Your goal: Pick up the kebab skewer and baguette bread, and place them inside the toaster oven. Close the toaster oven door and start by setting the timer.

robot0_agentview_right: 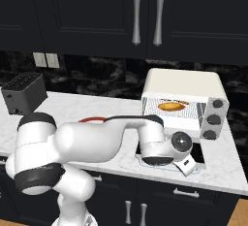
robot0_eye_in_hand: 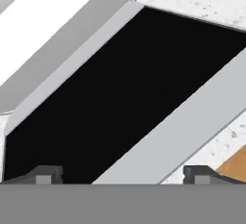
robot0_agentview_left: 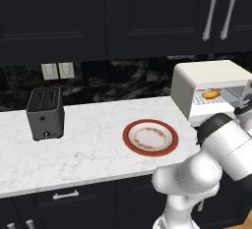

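Observation:
The cream-white toaster oven [robot0_agentview_left: 206, 78] [robot0_agentview_right: 186, 87] stands at the right end of the counter. Its door [robot0_agentview_right: 199, 155] is swung down flat, and its dark glass [robot0_eye_in_hand: 129, 93] with a pale bar handle [robot0_eye_in_hand: 178, 127] lies just below the hand. The golden baguette bread [robot0_agentview_left: 211, 94] [robot0_agentview_right: 170, 106] rests on the wire rack inside. I cannot make out the kebab skewer; it is hidden or out of view. My gripper [robot0_agentview_right: 188, 167] [robot0_eye_in_hand: 125, 175] hovers just over the lowered door, pointing down at it. Its fingertips [robot0_eye_in_hand: 48, 174] stand wide apart, open, with nothing between them.
A red-rimmed patterned plate [robot0_agentview_left: 150, 138] [robot0_agentview_right: 92, 119] lies bare on the white marble counter [robot0_agentview_left: 88, 149], left of the oven. A small black slot toaster [robot0_agentview_left: 45, 113] [robot0_agentview_right: 24, 93] stands far left. Three dark knobs [robot0_agentview_right: 213, 119] line the oven's right side. Dark cabinets hang overhead.

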Tool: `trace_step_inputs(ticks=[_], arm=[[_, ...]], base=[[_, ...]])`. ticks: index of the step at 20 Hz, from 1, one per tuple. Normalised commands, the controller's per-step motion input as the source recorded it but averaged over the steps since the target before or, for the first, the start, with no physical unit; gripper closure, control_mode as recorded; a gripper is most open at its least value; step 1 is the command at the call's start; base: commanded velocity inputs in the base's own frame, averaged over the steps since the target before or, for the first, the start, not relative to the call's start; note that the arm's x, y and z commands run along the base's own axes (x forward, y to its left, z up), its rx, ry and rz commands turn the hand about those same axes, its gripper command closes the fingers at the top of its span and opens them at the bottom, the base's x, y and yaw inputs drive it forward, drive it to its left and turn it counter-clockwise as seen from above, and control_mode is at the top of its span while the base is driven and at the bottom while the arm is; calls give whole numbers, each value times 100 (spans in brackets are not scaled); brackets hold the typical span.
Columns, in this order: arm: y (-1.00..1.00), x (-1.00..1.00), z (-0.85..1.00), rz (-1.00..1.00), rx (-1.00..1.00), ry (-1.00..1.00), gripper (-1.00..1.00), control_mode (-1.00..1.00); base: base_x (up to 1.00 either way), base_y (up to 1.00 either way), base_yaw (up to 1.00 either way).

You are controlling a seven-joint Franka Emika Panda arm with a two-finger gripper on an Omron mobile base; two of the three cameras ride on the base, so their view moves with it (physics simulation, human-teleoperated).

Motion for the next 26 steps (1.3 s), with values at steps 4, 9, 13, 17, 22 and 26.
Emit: trace_step_inputs(ticks=[4,9,13,17,22,26], arm=[[37,-22,18,45,-5,34,-100,-100],[32,-7,11,45,-12,37,-100,-100],[8,-24,-41,39,-4,2,-100,-100],[0,-14,-67,22,0,-14,-100,-100],[0,11,-35,2,0,-7,-100,-100],[-1,24,-15,0,0,-1,-100,-100]], base=[[0,0,0],[0,0,0],[0,0,0],[0,0,0],[0,0,0],[0,0,0]])
